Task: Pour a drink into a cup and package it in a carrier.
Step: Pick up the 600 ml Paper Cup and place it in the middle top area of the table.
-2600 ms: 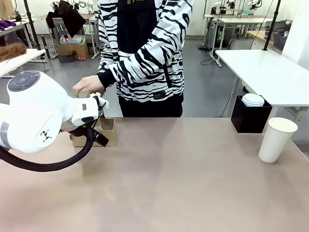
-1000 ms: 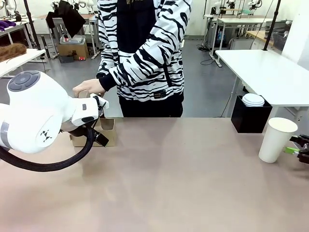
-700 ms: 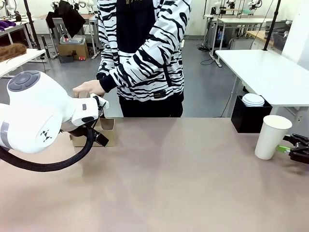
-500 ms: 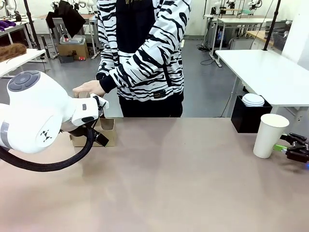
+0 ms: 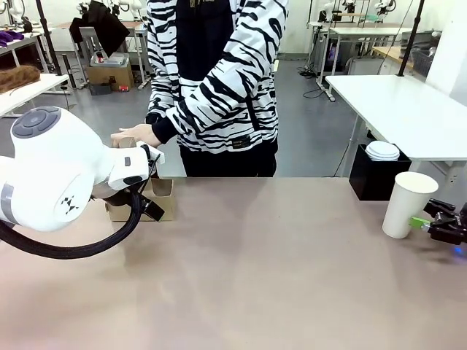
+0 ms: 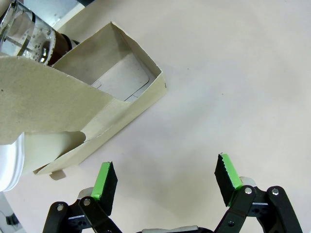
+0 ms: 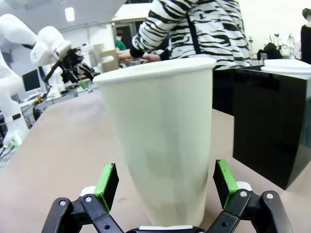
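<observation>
Seeing paper cup (image 5: 408,204) further left along the table's right side than a second back, and right gripper (image 5: 430,217) now in frame just right of it, low over the table (image 5: 277,277). Still upright; can't see inside it. Straddled by wide-open jaws in the right wrist view, with green pads (image 7: 108,182) either side of the lower wall and a small gap on each side, so nothing gripped yet. Reading the step in hand as grabbing the cup to bring it over for the pour. To do it well: centre on the cup before closing, close gently on the lower-mid wall so the thin paper doesn't oval or tip, keep the fingers level, lift straight, then carry left, clear of black box (image 5: 378,179) and stacked white lids (image 5: 382,151) at the far edge. Over at far left, drink (image 6: 60,43): dark liquid in a glass pot just behind carrier (image 6: 121,82), with a person's hand (image 5: 135,134) apparently resting on the pot's top. Carrier sitting on the table with handle tab up, partly hidden behind left arm (image 5: 58,171) in the front view. Also there, left gripper (image 6: 167,177) hovering over bare table just beside the carrier's near wall, fingers spread wide, holding nothing. Right gripper reaching in low and roughly level from the right, left wrist bent down beside the carrier.
</observation>
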